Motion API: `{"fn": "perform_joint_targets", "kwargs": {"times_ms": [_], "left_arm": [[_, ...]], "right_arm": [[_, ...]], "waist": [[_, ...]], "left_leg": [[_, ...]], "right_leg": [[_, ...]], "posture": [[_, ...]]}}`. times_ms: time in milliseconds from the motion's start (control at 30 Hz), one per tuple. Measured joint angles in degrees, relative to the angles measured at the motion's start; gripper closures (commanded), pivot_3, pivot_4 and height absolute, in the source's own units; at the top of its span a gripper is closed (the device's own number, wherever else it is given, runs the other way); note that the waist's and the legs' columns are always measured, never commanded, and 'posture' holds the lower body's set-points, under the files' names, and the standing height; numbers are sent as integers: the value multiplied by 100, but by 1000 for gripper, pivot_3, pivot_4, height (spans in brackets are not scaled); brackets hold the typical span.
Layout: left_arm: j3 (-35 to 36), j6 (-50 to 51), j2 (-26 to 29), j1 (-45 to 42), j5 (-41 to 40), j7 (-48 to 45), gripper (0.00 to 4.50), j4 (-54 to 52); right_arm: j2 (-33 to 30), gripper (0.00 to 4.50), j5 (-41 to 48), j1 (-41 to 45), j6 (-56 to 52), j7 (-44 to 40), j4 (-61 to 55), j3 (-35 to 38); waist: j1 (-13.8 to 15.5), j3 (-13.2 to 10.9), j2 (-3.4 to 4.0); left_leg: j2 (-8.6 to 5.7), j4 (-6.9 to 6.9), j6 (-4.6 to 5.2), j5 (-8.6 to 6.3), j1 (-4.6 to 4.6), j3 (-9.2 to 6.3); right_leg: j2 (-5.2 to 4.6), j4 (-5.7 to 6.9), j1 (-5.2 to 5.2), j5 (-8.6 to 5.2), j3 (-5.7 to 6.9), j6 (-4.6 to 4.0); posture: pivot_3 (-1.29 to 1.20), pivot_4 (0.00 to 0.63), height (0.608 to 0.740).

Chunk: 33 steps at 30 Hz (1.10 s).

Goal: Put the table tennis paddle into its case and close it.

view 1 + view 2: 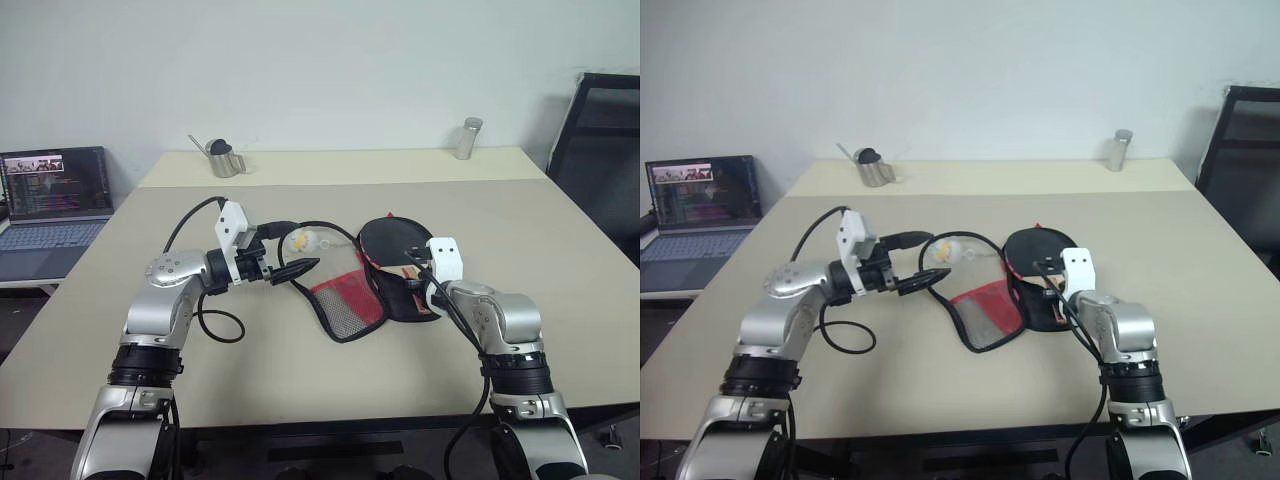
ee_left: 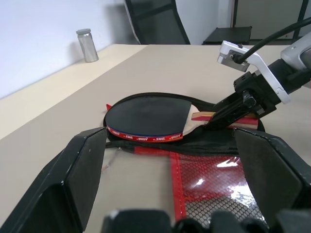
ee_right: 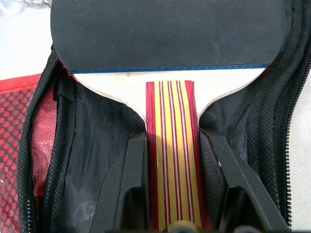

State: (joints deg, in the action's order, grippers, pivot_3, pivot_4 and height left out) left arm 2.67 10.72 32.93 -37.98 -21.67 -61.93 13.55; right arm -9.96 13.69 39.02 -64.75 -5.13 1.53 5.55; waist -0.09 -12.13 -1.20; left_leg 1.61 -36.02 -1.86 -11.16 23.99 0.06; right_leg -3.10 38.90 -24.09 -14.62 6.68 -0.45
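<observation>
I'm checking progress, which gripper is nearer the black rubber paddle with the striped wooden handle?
Right. The right gripper is clamped on the handle of the black rubber paddle, which lies in the open black and red case. The left gripper hovers open, apart.

open tabletop point(image 1: 560, 250) right of case point(image 1: 395, 270), cable point(image 1: 320, 228) looped at its left
</observation>
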Motion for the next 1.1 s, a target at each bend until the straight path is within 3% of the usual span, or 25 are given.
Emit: {"fn": "perform_joint_targets", "kwargs": {"times_ms": [267,600,733,900,1100], "left_arm": [[0,0,0,4,3,-1,0,0],[0,0,1,18,5,1,0,-5],[1,1,3,79,4,16,0,-53],[54,42,109,290,2,109,0,-95],[137,-10,651,362,286,138,0,420]], "right_arm": [[12,3441,-31,0,-21,-33,11,-7],[140,81,5,-56,-87,-36,-225,-11],[-4,33,91,-236,-231,-195,-728,-148],[-422,33,700,-276,-585,-995,-1740,-231],[-1712,33,1495,-301,-452,-2380,-2631,-272]], "waist": [[0,0,0],[0,0,0],[0,0,0],[-3,0,-1],[5,1,-2]], "left_leg": [[1,0,0,0,-1,0],[1,-1,0,0,-1,0],[2,0,0,0,0,1],[4,-1,0,0,-3,-3],[1,-2,0,-1,-3,-4]], "right_leg": [[0,0,0,0,0,0],[1,1,0,0,0,0],[1,0,0,0,-2,0],[5,0,0,0,3,0],[5,-5,1,0,8,1]], "posture": [[0,150,740],[0,150,740],[0,150,740],[0,150,740],[0,150,740]]}}
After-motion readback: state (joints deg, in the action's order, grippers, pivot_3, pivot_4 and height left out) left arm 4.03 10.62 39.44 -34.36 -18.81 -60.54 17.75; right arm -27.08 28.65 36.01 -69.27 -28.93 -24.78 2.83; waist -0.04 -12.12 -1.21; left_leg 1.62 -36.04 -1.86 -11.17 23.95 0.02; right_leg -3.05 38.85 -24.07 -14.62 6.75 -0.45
